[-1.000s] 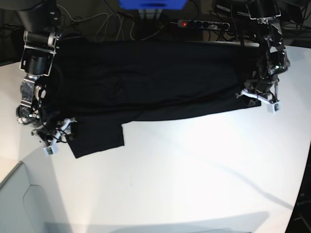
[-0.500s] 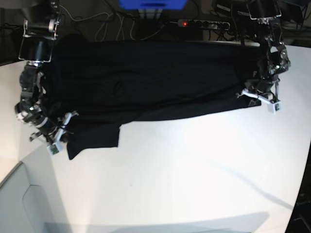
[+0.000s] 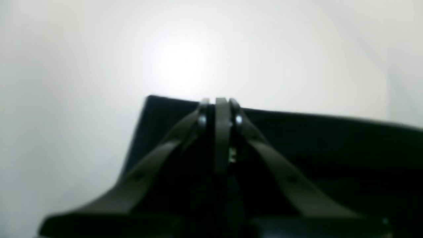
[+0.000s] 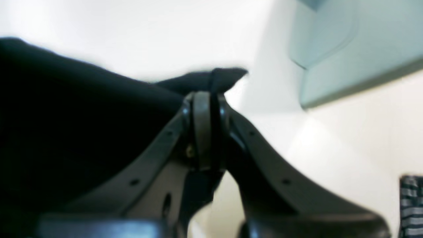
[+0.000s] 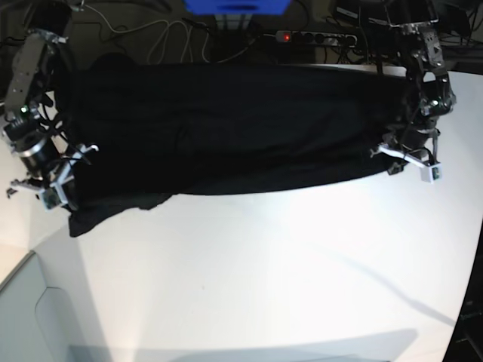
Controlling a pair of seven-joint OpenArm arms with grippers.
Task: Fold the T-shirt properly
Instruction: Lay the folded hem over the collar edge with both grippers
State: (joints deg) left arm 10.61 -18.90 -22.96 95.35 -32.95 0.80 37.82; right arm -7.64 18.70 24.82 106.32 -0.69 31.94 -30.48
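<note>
Base view: one shirt (image 5: 226, 128), black, plain side up, spread wide across the far half of the white table (image 5: 287, 286). Two grippers on it, one per end. Your right gripper (image 5: 56, 177) sits at the shirt's near corner on the view's left; your left gripper (image 5: 411, 154) sits at the near corner on the view's right.

Right wrist view: jaws together, clamped on a peak of shirt (image 4: 228, 77) cloth poking up past the tips of the gripper (image 4: 206, 99). Left wrist view: jaws also together at the shirt (image 3: 297, 132) edge, gripper (image 3: 219, 105) tips right on the hem; cloth between them looks pinched (blurry, but no gap shows).

Step, as I read it: both near corners gripped, ready for the first lengthwise fold. Next move calls for you to lift both corners together, level, and carry them over toward the far edge, keeping the cloth taut between the arms so the middle doesn't sag or bunch. Watch the loose flap by the right gripper; it may drag.

Count: one shirt, two grippers, one table, one power strip (image 5: 317, 36) behind.
</note>
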